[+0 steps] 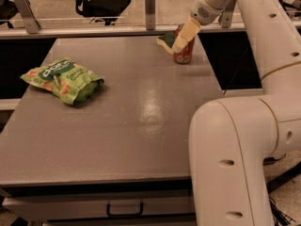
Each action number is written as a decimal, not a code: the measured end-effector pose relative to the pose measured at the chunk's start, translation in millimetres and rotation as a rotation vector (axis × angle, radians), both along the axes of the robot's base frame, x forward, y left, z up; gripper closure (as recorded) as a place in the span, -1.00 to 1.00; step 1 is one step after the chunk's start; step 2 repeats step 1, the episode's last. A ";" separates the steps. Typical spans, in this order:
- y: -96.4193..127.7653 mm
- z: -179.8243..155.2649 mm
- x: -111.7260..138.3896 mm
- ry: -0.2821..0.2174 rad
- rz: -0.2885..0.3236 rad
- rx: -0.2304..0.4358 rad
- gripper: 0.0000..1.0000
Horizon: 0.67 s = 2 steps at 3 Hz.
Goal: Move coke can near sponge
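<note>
Gripper (182,42) at upper right meets the coke can (184,55), grip impossible to tell; can stands beside sponge (164,39), apparently delivered.

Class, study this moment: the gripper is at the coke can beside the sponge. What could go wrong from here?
1. The gripper sits against the upright coke can; a sideways withdrawal could tip it.
2. The can stands near the far right edge of the table, so a knock might roll it off.
3. The sponge lies close beside the can and could get shoved away.
</note>
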<state>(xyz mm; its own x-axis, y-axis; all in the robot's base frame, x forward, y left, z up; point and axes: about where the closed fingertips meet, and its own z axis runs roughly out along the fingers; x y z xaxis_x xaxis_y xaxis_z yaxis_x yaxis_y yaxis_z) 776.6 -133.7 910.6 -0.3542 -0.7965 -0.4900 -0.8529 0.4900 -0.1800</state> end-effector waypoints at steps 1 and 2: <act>0.0 0.0 0.0 0.000 0.000 0.000 -1.00; 0.0 0.0 0.0 0.000 0.000 0.000 -1.00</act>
